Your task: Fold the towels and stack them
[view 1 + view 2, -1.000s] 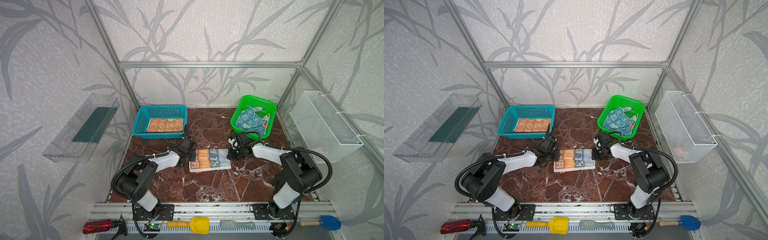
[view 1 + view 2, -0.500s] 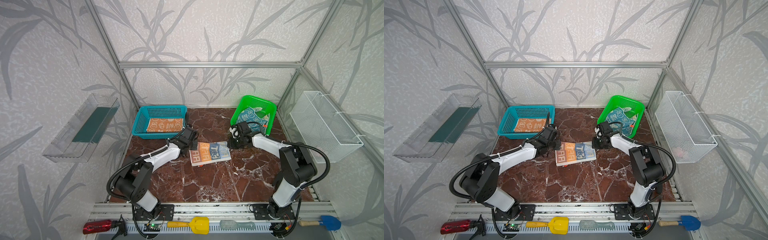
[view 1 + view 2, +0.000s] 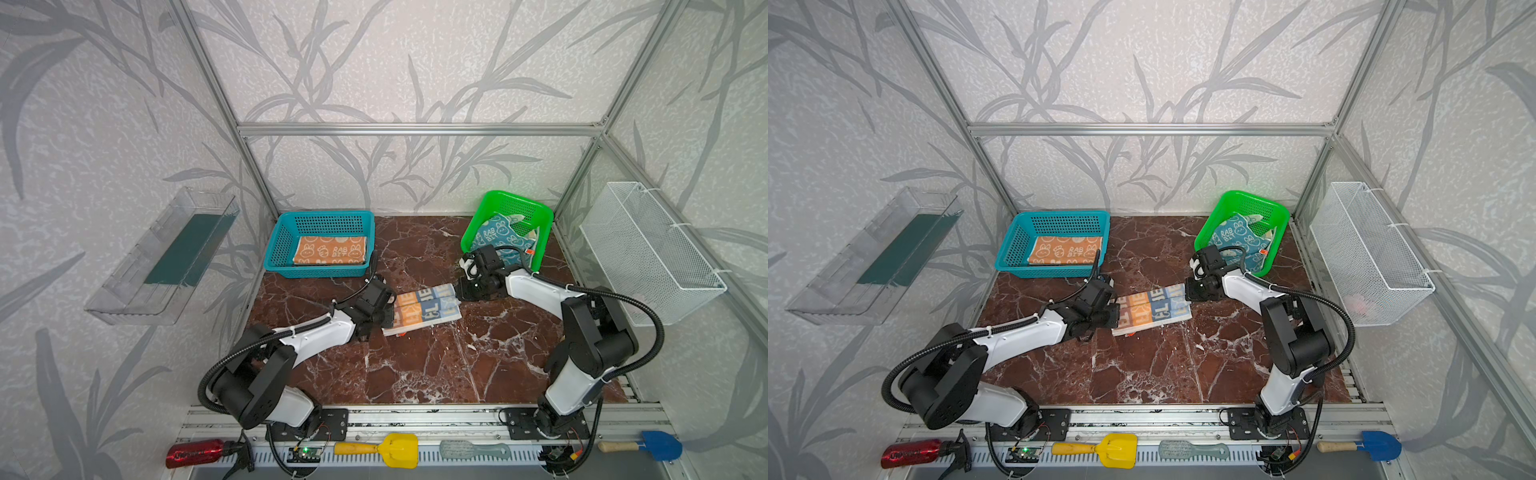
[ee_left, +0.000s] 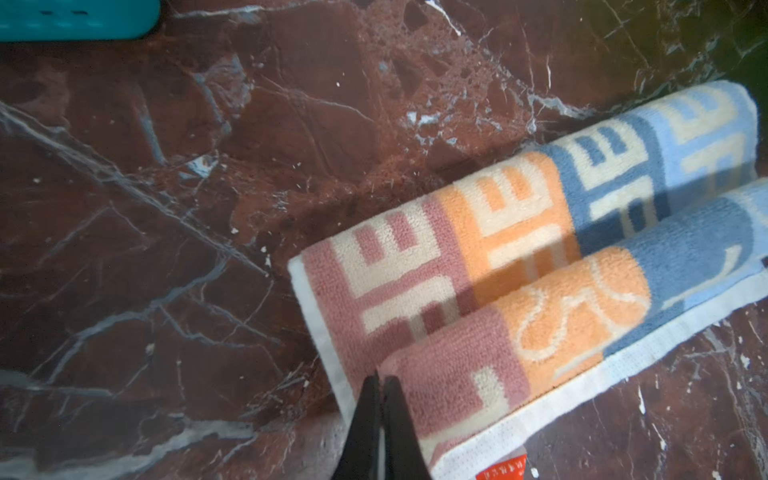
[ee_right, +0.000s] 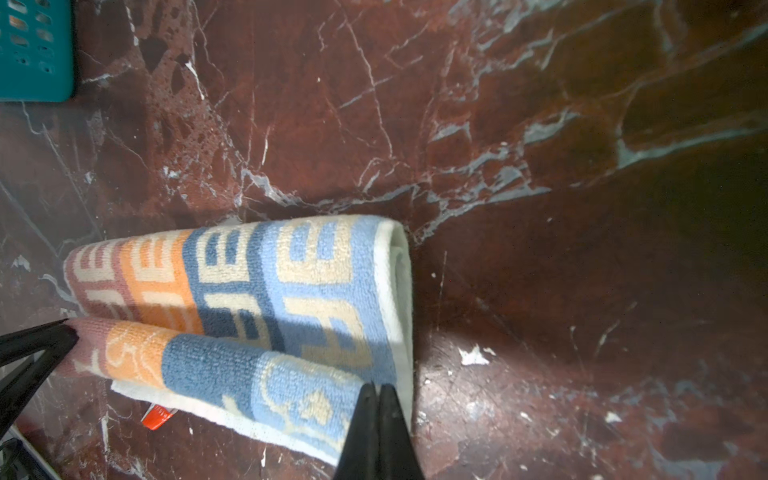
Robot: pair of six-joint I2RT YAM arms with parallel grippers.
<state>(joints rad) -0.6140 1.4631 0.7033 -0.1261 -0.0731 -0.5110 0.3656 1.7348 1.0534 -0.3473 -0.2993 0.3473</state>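
The striped towel (image 3: 426, 309) (image 3: 1152, 309) lies folded in the middle of the marble table (image 3: 415, 365). A rolled-over layer rests on its near half. My left gripper (image 3: 392, 313) (image 4: 380, 378) is shut on the pink end of that layer, and my right gripper (image 3: 459, 293) (image 5: 376, 386) is shut on its light-blue end. Folded flat, the orange towel (image 3: 330, 250) sits in the teal basket (image 3: 324, 216). The teal-blue towel (image 3: 500, 239) is crumpled in the green basket (image 3: 523, 203).
A white wire basket (image 3: 648, 249) hangs on the right wall and a clear bin (image 3: 162, 257) on the left wall. A red bottle (image 3: 191, 455), yellow scoop (image 3: 395, 449), brush (image 3: 473, 451) and blue scoop (image 3: 660, 446) lie along the front rail.
Both grippers carried the striped towel's ends toward the back, then came forward again. The towel sits a little farther back than a second ago, with the held layer folded over it.
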